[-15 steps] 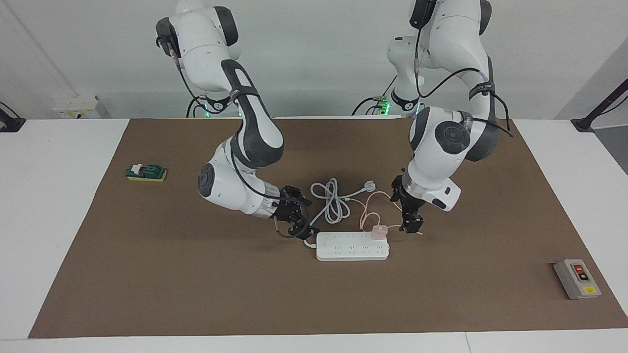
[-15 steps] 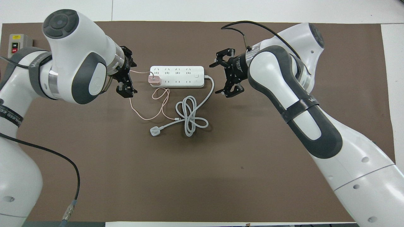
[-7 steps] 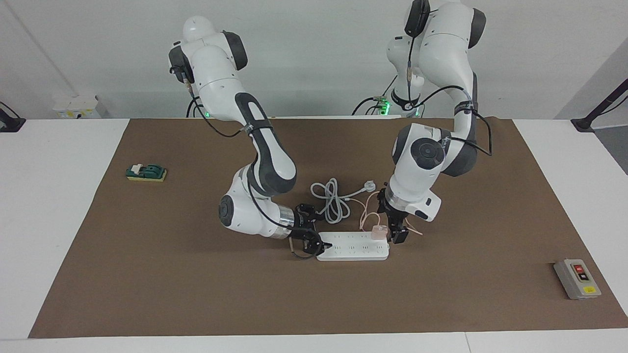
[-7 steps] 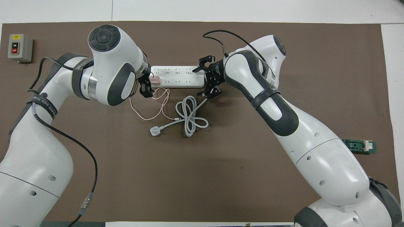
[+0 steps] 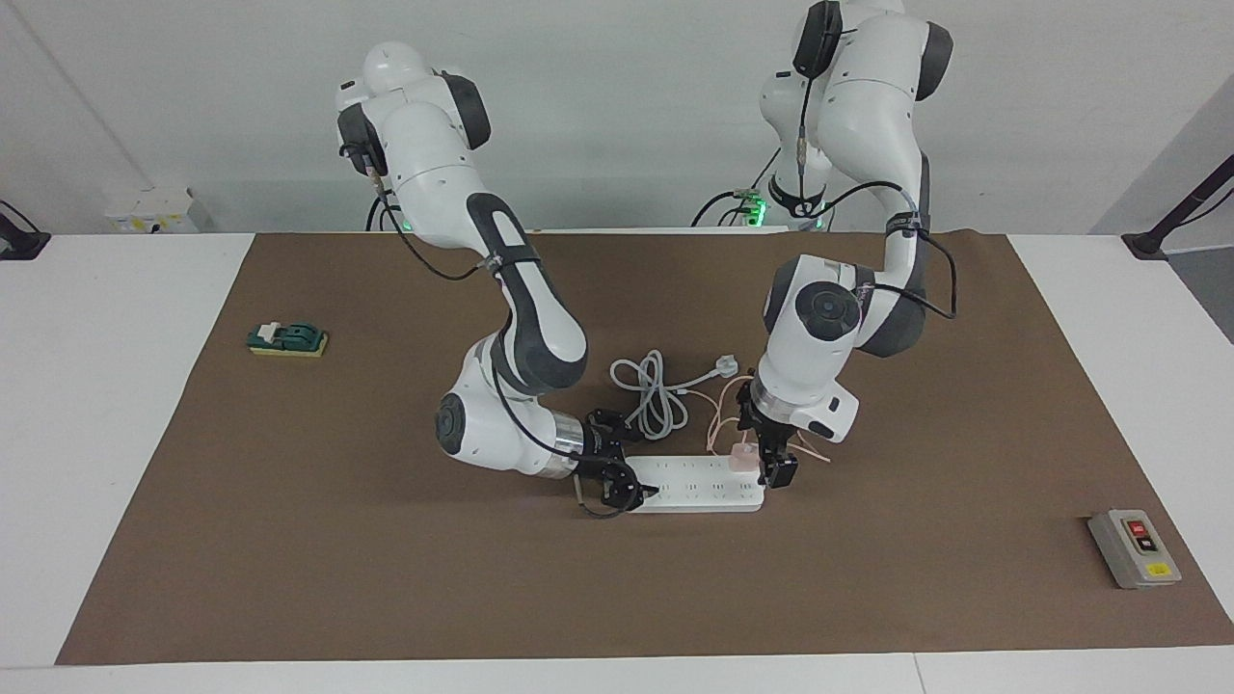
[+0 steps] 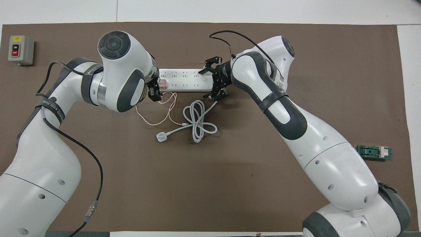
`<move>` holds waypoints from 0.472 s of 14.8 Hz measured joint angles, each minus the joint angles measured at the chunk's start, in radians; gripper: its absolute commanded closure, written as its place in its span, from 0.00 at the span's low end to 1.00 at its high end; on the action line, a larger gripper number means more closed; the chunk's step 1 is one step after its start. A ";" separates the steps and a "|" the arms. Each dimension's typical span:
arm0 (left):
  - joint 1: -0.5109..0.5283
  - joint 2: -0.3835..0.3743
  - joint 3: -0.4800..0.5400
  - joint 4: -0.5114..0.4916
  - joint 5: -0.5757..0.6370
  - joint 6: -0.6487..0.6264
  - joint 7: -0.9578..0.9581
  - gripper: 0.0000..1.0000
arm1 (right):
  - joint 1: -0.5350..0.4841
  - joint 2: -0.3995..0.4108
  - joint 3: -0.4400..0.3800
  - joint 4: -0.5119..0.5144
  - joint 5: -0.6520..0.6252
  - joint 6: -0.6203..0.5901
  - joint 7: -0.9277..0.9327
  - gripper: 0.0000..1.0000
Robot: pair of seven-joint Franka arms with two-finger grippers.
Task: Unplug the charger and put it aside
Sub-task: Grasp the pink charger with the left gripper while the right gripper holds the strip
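Note:
The pale pink charger [image 5: 740, 457] is plugged into the white power strip [image 5: 696, 487] at the strip's end toward the left arm. In the overhead view the charger [image 6: 163, 84] is partly covered by my left hand. Its thin pink cable [image 6: 164, 108] loops on the mat nearer to the robots. My left gripper [image 5: 764, 453] is low at the charger and open, one finger [image 6: 155, 94] just beside it. My right gripper [image 6: 212, 79] is open and straddles the strip's [image 6: 185, 80] other end, where the thick cord leaves.
The strip's thick white cord [image 6: 197, 121] lies coiled nearer to the robots, ending in a white plug [image 6: 161, 137]. A grey switch box [image 5: 1135, 547] sits at the left arm's end of the mat. A small green block [image 5: 287, 338] sits at the right arm's end.
Both grippers came in toward the power strip. The left one closed in on the charger. The right one moved over the strip's cord end and now straddles it.

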 measured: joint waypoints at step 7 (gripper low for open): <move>-0.010 0.000 0.001 -0.015 0.005 0.016 -0.005 0.47 | 0.011 0.043 -0.009 0.066 -0.011 0.000 0.000 0.00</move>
